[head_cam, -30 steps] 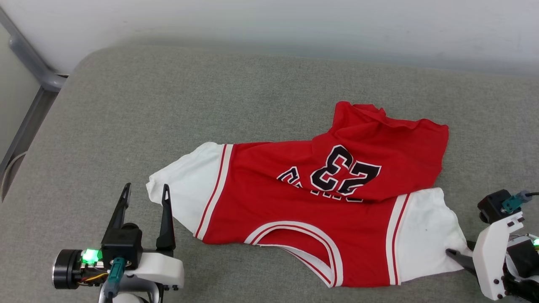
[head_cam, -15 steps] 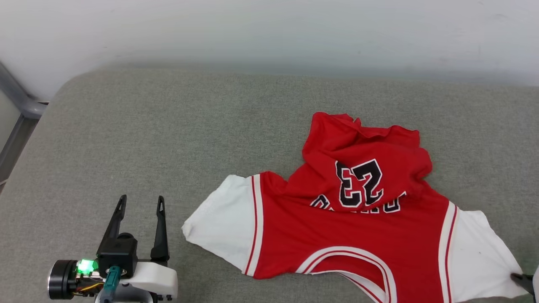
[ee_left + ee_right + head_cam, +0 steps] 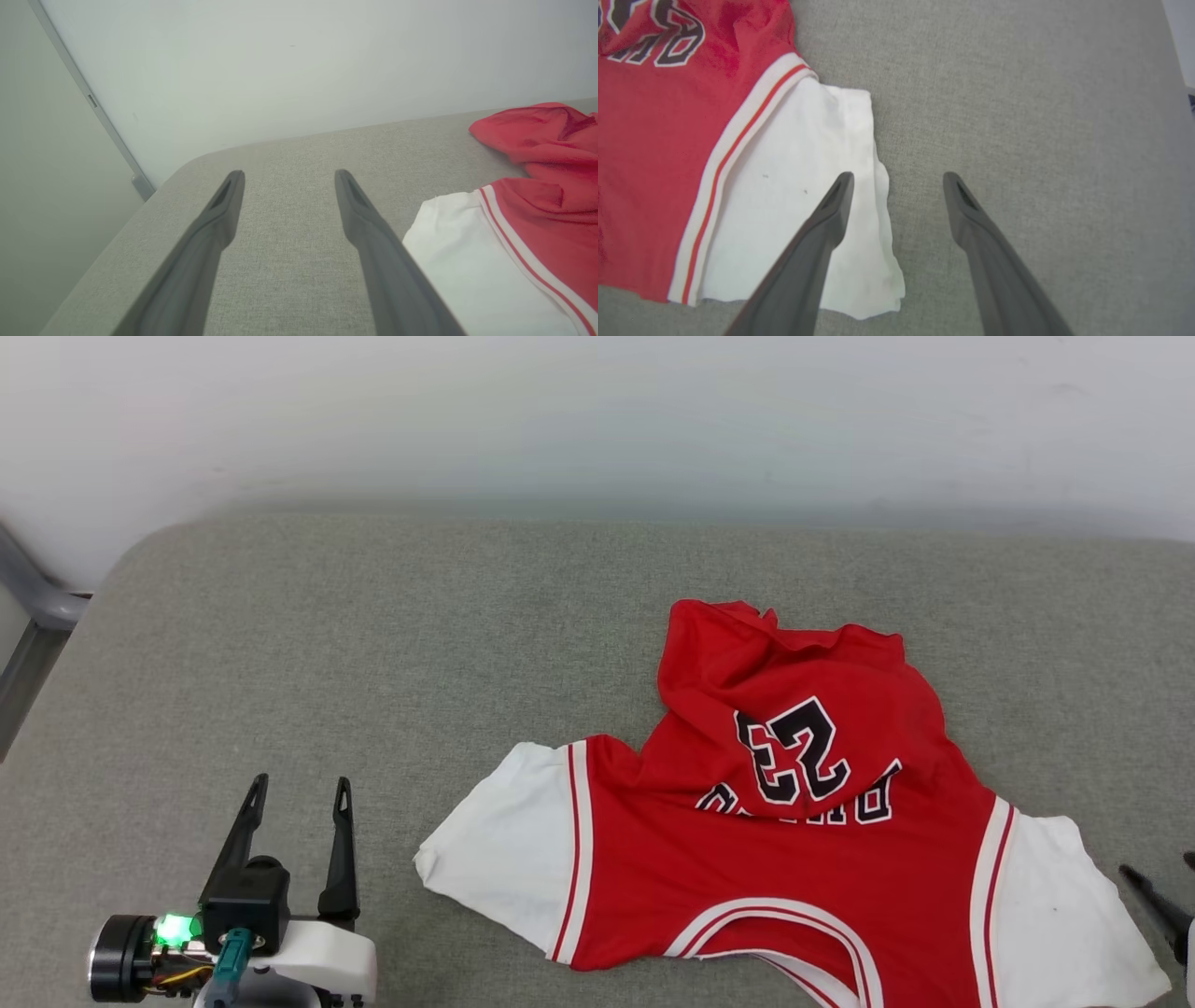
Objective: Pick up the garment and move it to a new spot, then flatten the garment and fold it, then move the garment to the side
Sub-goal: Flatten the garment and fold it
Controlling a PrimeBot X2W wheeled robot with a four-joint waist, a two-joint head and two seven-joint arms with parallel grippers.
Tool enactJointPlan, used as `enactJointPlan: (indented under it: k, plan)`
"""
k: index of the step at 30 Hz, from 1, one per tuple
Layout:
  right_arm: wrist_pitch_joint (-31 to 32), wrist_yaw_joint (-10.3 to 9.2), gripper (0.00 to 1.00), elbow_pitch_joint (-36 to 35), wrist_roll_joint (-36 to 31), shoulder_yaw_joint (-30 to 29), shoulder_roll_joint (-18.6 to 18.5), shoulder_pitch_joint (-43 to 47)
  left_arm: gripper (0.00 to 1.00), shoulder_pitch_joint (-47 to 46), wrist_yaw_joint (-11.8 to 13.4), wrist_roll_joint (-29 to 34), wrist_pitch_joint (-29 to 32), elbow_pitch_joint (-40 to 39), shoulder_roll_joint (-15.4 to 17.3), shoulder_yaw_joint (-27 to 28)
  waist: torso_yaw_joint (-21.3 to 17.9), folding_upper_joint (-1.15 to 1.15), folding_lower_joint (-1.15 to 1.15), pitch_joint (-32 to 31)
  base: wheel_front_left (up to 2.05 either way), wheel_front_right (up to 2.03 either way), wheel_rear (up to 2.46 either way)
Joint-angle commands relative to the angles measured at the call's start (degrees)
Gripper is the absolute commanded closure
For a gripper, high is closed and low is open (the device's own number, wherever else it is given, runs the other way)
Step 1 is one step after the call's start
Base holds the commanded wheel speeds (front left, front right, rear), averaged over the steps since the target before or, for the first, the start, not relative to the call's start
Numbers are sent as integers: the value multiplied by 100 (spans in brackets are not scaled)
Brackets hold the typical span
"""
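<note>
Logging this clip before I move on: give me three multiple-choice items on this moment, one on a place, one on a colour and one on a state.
1. Where is the left gripper relative to the garment?
A. on its collar
B. over bare cushion, apart from it
C. under its hem
2. What colour are its sleeves?
A. white
B. black
C. grey
3. The right gripper is:
A. shut on a sleeve
B. open, holding nothing
C. shut on nothing

1 B: cushion shows between its jaws.
2 A: both sleeves show white.
3 B: its jaws stand apart, with no cloth clamped.
</note>
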Motion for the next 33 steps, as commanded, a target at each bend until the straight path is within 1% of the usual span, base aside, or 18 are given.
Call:
enactJointPlan:
  k: [1,5,7,8,13,15,18,22,25,29,31,33]
  plan:
    - [-388,-8,0,-80,-361,-188,112,-58,0,7,-73,55,-15,-28,63,57,-62,0,0,-83,0,0,0]
    - [-1065,-8,0,-384,-1015,-810,550,58,0,-164,-256,112,-15,-52,194,84,-158,0,0,-153,0,0,0]
    - [-1261,-8,0,-641,-1346,-1117,807,181,0,-283,-378,114,-15,-32,264,67,-210,0,0,-164,0,0,0]
    - [-1261,-8,0,-641,-1346,-1117,807,181,0,-283,-378,114,-15,-32,264,67,-210,0,0,-164,0,0,0]
    - [-1435,-8,0,-1501,-2070,-1817,1518,551,0,-698,-758,46,27,121,480,-15,-307,0,0,-161,0,0,0]
    - [-1380,-8,0,-1864,-2323,-2033,1775,757,0,-897,-934,-5,150,197,554,-71,-326,0,0,-156,0,0,0]
    - [-1216,-8,0,-2384,-2596,-2227,2139,1059,0,-1239,-1246,-156,503,269,678,-108,-351,0,0,-154,0,0,0]
    - [-983,-8,0,-2925,-2844,-2348,2486,1387,0,-1627,-1654,-449,1178,322,816,-208,-383,0,0,-142,0,0,0]
    - [-833,-8,0,-3168,-2954,-2389,2632,1526,0,-1893,-1851,-759,1912,354,954,-384,-403,0,0,-138,0,0,0]
    - [-705,-8,0,-3362,-3010,-2405,2763,1603,0,-2139,-1963,-1315,3329,457,1193,-854,-425,0,0,-125,0,0,0]
    - [-660,-8,0,-3420,-3034,-2400,2803,1628,0,-2331,-1968,-1600,3856,406,1330,-1066,-429,0,0,-101,0,0,0]
    - [-622,-8,0,-3450,-3035,-2381,2822,1609,0,-2407,-1971,-1896,4340,379,1480,-1427,-443,0,0,-67,0,0,0]
